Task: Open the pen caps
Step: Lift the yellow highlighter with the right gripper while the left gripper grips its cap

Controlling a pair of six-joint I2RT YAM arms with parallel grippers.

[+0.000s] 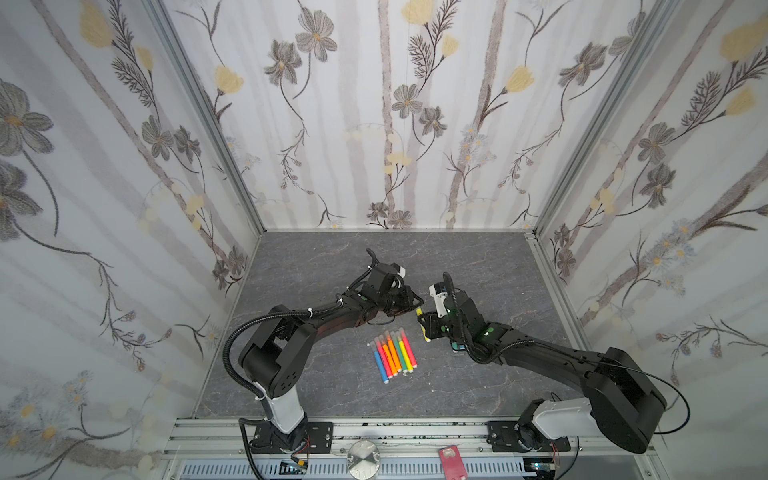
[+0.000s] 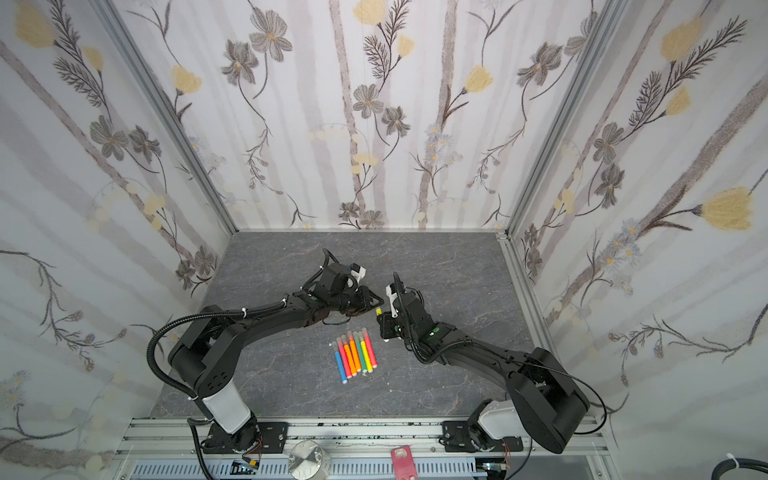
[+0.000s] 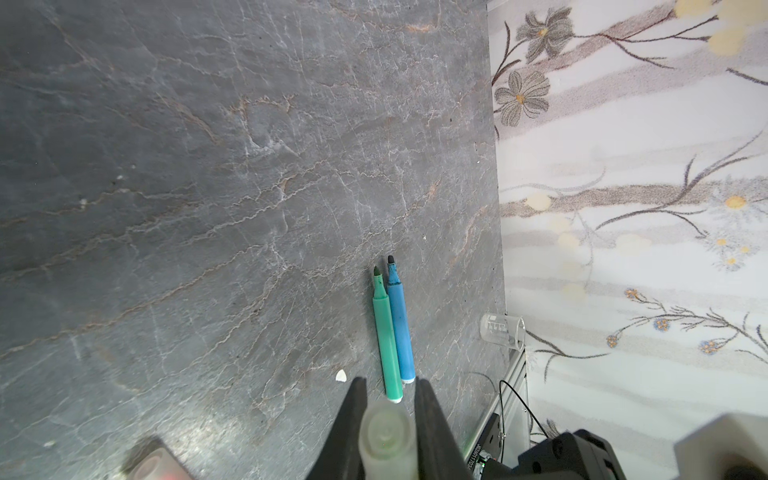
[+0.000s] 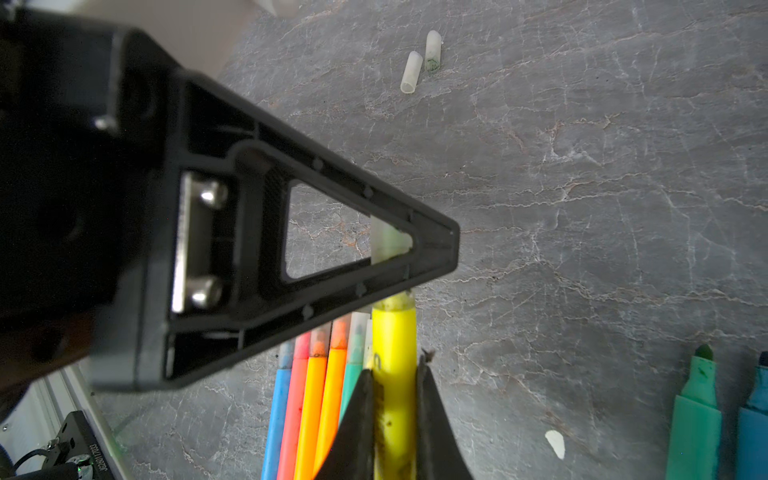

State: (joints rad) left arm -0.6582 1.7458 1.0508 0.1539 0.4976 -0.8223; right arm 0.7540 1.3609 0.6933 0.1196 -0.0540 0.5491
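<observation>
My right gripper (image 4: 395, 365) is shut on a yellow pen (image 4: 395, 332) and holds it above the table, seen in both top views (image 1: 422, 322) (image 2: 380, 320). My left gripper (image 3: 390, 386) meets it from the left (image 1: 415, 302), shut on that pen's translucent cap (image 3: 387, 436). The cap shows through the left finger's frame (image 4: 388, 245). Several capped pens (image 1: 392, 355) (image 2: 355, 355) lie in a row on the table below. An uncapped green pen (image 3: 386, 345) and an uncapped blue pen (image 3: 401, 332) lie side by side. Two loose pen caps (image 4: 409, 72) (image 4: 432, 52) rest farther off.
A clear glass cylinder (image 3: 503, 332) lies at the table's edge by the wall. A small white scrap (image 3: 340, 376) lies near the uncapped pens. Floral walls close in three sides. A red object (image 1: 451, 459) and a metal disc (image 1: 363, 457) sit on the front rail.
</observation>
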